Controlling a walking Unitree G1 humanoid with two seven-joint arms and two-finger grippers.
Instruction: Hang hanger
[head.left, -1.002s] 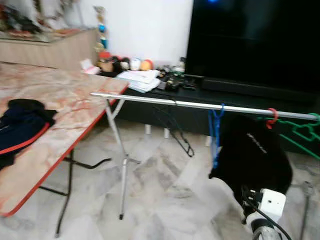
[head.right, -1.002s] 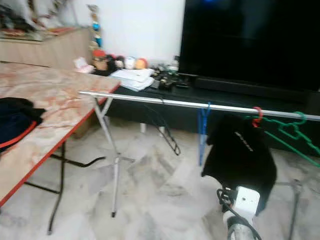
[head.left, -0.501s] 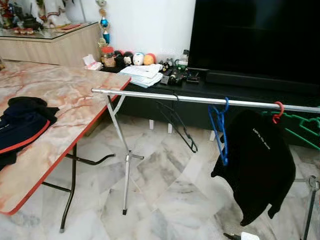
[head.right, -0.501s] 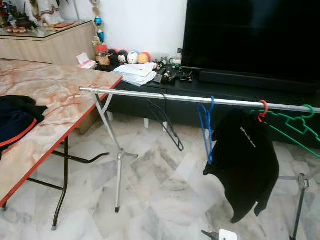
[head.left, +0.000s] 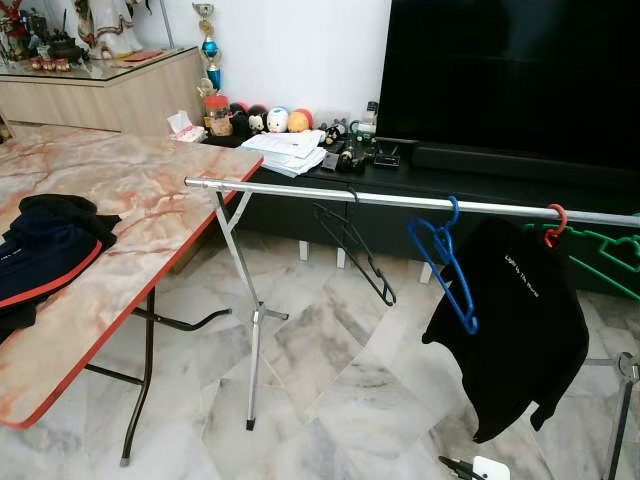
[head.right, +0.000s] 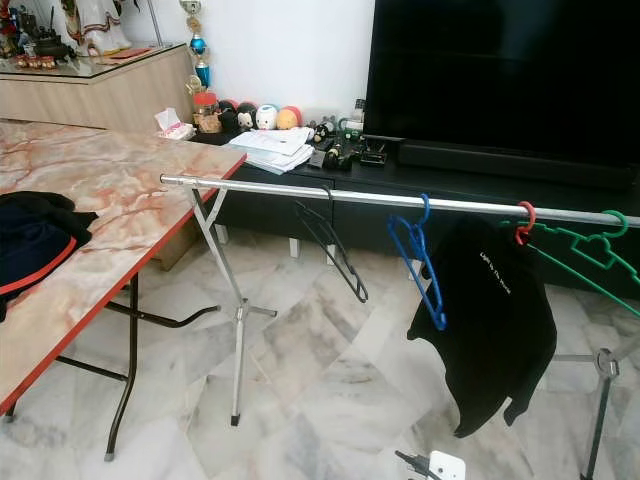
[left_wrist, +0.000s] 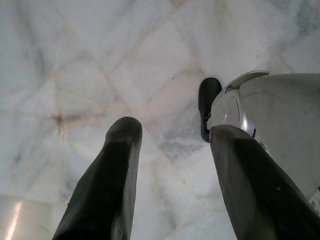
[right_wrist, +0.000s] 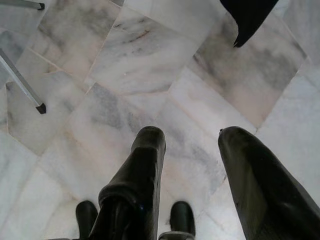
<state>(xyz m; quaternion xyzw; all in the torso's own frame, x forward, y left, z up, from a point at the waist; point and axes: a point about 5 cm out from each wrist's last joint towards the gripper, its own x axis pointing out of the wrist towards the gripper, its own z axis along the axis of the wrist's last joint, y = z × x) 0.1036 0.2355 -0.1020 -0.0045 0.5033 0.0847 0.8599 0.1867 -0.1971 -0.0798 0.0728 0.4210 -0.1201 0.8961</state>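
A silver rail (head.left: 400, 200) of a drying rack runs across the room. Hooked on it hang an empty black hanger (head.left: 355, 245), a blue hanger (head.left: 445, 262) swung at a slant, a red hanger (head.left: 553, 224) carrying a black shirt (head.left: 520, 320), and a green hanger (head.left: 610, 255) at the far right. My right arm's white wrist (head.left: 490, 468) is low, below the shirt. My right gripper (right_wrist: 191, 134) is open over the marble floor, the shirt's hem (right_wrist: 247, 15) ahead of it. My left gripper (left_wrist: 175, 130) hangs open over the floor, holding nothing.
A marble-topped folding table (head.left: 150, 200) with a dark garment (head.left: 45, 245) stands on the left. Behind the rack are a large black TV (head.left: 520, 70) and a low console (head.left: 330, 160) with papers and small items. A rack leg (head.left: 252, 340) stands mid-floor.
The view has steadied and shifted. My right wrist has sunk lower toward the picture's bottom edge. The blue hanger has turned from edge-on to a slanted swing on the rail.
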